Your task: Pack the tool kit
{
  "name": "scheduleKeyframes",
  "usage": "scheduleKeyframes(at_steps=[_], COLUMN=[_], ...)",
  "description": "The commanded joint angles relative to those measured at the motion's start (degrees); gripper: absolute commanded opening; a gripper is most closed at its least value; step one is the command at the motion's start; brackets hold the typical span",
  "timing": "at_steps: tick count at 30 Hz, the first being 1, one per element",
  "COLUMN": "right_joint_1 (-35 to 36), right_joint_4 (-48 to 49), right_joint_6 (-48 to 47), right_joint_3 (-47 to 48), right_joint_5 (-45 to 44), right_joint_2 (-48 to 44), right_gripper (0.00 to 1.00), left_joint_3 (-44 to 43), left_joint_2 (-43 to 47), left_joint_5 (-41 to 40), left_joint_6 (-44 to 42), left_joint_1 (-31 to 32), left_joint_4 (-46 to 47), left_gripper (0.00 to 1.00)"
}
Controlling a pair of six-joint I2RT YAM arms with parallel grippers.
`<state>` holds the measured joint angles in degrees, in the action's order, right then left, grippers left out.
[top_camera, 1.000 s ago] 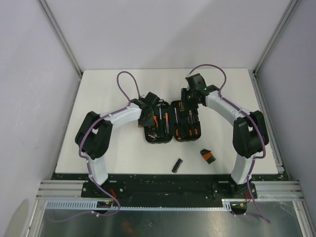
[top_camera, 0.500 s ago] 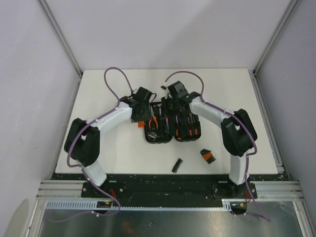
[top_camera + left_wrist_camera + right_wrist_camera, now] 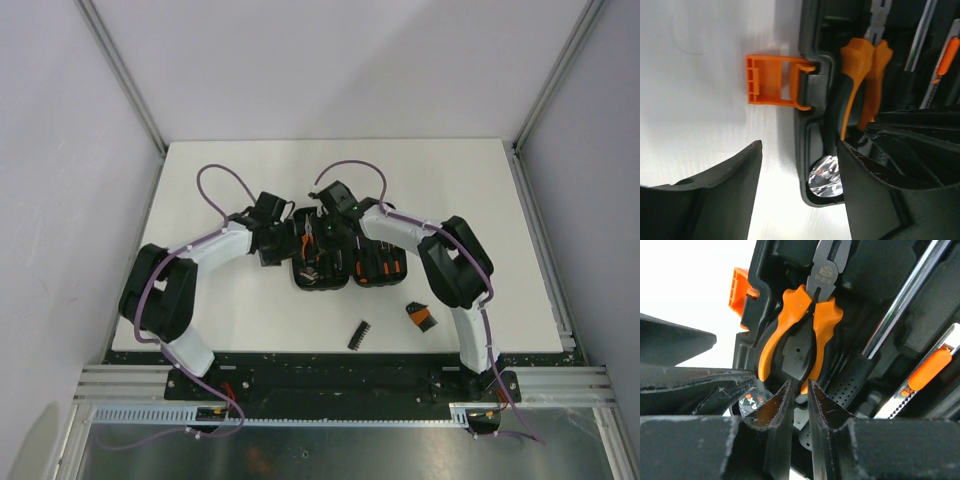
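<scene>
On the white table, the opened tool kit is set between the arms, its latch edge straddled by the wide, empty left gripper, seemingly for steadying, while the pliers are apparently seated by the barely parted, empty right gripper.

A white bench lies under the fingers; pale grey walls rise beyond them, and a silver rail runs on their near side.

You had bright, even light from above. The table washed out white in your wrist views, and the close left fingers looked soft.
</scene>
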<state>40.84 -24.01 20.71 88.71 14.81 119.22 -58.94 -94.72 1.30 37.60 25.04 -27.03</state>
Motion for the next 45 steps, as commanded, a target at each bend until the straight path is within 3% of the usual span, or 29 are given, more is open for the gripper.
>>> scheduleKeyframes(at_steps=[1,8,22,27,38,41,45], right_joint_1=[0.8,1.2,1.3,1.3,1.8,2.4,3.2], right_joint_4=[-2.6,-1.3,-0.5,-1.1,-2.9,0.8,5.5], right_joint_6=[-0.8,-0.7,-0.6,-1.4,-3.4,-5.2,-7.3], right_joint_3=[4.0,3.0,3.5,4.3,7.9,6.3,5.3], right_joint_5=[-9.0,-11.3,-13.7,-14.6,-19.3,-18.7,-13.8], right_joint_2=[1.9,-0.2,-2.3,-1.1,0.5,-1.6,-2.9], right_gripper=[0.22,0.22,0.23,0.31,0.34,0.34,0.22], left_joint_3=[1.2,3.1,4.5,5.3,4.8,4.6,4.3], left_joint_2=[1.4,2.6,-3.3,-4.7,-1.6,0.8,4.1], left_joint_5=[5.0,5.6,4.5,4.4,4.1,3.7,3.0], left_joint_6=[0.5,0.3,-1.5,-1.5,-1.7,-1.4,-0.1], left_joint_1=[-1.2,-2.7,-3.2,-3.3,-3.3,-3.3,-3.8], left_joint_4=[6.6,9.0,10.2,10.2,10.1,10.1,9.6], left_gripper=[0.67,0.67,0.31,0.24,0.26,0.29,0.30])
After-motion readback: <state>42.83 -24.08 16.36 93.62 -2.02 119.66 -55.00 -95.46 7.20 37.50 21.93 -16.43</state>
